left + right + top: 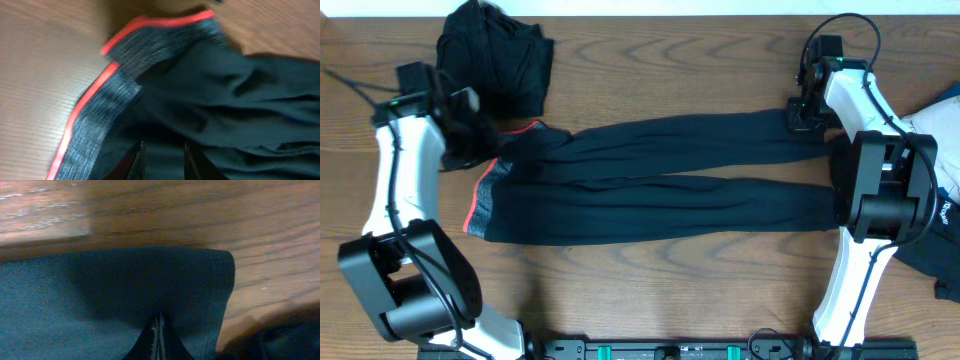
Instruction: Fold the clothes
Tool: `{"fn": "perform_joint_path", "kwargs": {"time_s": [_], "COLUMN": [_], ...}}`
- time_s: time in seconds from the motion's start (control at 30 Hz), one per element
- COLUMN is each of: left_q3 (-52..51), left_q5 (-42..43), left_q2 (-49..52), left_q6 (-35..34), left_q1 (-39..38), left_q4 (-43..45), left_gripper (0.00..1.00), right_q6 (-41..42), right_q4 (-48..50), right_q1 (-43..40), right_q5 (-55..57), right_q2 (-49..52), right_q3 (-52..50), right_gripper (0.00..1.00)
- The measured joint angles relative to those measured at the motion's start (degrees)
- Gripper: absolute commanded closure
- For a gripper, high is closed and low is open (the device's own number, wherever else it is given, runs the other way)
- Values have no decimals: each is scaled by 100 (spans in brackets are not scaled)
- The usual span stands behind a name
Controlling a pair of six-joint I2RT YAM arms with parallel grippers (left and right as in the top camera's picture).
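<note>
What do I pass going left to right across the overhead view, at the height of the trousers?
In order: left arm → coral-red waistband → black trousers → right gripper, at the upper leg's cuff → white and blue clothes at the edge.

Long trousers [660, 175] showing black throughout; waistband [95, 120] showing heathered grey, coral-red stripe running along edge. Bundled garment [495, 55] appearing black. Desk [670, 60] showing brown wood grain. Left arm [395, 170] and right arm [855, 95] showing white shells, black joints.

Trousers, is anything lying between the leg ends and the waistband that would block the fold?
Nothing visible. The right gripper rests on a leg of the trousers near its hem, and the black pile sits off the path, beyond the waistband.
</note>
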Motion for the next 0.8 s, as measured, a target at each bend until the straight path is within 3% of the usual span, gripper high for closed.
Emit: {"fn": "perform_joint_path", "kwargs": {"time_s": [0.23,0.3,0.43,0.57,0.73,0.8], "left_q3": [0,0,0,0,0,0], "left_q5": [70,68,66,68,-9,-168], "left_q2": [15,48,164,400,835,970], "left_q6": [13,-7,-74,-122,-310,-472], "left_q1": [-680,-750,-754,-748,-748,-748], "left_q4": [745,859,966,981,951,896], "left_gripper": [67,67,66,66,66,66], "right_q6": [81,103,162,168,68,0], "right_q4": [11,-98,-514,-1169,-2146,-2428], "right_q1": [-13,-22,-37,-35,-24,-17], "right_q5": [345,391,380,42,-702,-951], "right_q2": [22,42,142,328,396,396], "right_q3": [4,46,299,872,1915,2262], "right_gripper": [98,93,77,44,25,24]}}
